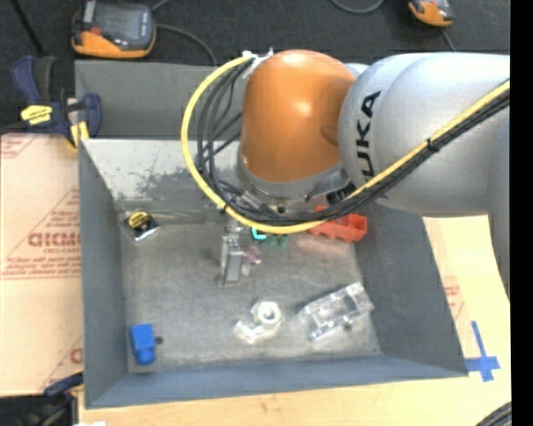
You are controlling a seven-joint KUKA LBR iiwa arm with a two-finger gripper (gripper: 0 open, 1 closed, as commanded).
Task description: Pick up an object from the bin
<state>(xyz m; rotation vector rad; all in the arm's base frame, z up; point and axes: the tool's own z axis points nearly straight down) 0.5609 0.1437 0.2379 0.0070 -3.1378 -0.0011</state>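
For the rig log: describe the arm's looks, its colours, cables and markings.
Silver-grey rounded arm with black KUKA lettering; an orange dome cover at the wrist; a yellow cable looping round it, with black cables beside; a grey metal pincer below.

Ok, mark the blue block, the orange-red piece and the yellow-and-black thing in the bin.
blue block (142,343): camera view, middle of its top face.
orange-red piece (345,230): camera view, its visible part below the arm.
yellow-and-black thing (140,223): camera view, its yellow middle.

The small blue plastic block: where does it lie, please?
The small blue plastic block sits in the bin's corner at the camera view's lower left, left of the round clear plastic piece.
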